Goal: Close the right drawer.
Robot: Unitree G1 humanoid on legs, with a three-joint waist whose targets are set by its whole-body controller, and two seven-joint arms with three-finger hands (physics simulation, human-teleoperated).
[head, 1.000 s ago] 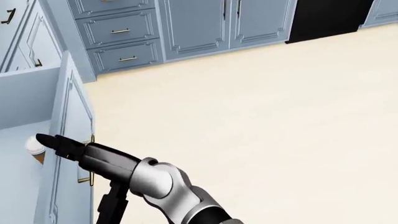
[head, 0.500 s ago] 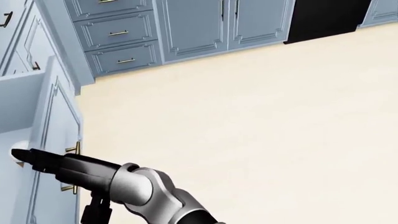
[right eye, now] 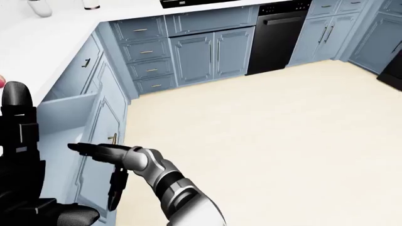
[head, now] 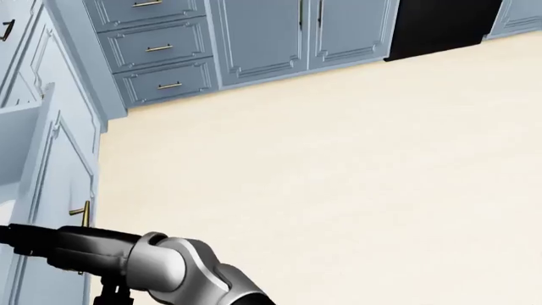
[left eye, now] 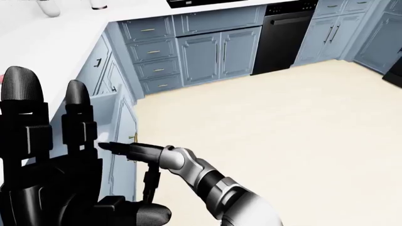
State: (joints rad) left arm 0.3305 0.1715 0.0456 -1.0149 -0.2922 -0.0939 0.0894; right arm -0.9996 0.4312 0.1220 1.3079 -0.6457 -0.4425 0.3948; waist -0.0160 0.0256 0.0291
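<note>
The pale blue panelled drawer (right eye: 94, 141) stands pulled out from the cabinet run under the white surface (right eye: 44, 42), at about 9 o'clock in the right-eye view; the black right hand (right eye: 85, 149) reaches over its front edge near the brass handle (right eye: 113, 139), fingers seemingly straight and gripping nothing; the black left hand (left eye: 50, 160) rises at 8 o'clock, fingers spread, empty.

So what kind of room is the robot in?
Probably a kitchen: blue cabinets with drawers, a white counter, and a black dishwasher built in.
</note>
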